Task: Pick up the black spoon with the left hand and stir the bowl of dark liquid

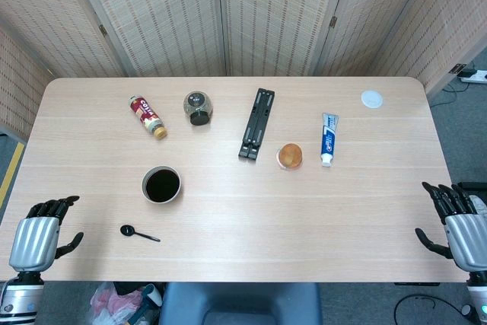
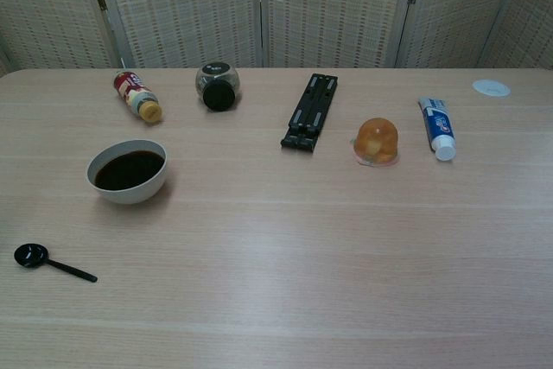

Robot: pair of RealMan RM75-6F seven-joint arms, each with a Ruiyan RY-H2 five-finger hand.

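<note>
A pale wood table [image 1: 319, 218] fills the space. Behind it stand woven folding screens [image 1: 175, 13] with hinged panels. Grey floor [image 1: 456, 123] shows at right, where a power strip [image 1: 475, 75] lies. Light is even.

Small black plastic spoon [image 1: 138, 233] lies flat at lower left of the frame, handle pointing right; round white bowl of dark liquid [image 1: 161, 185] sits upright just above it, apart.

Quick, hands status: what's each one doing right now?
Left hand: open, holding nothing, spoon untouched.
Right hand: open, holding nothing.
</note>
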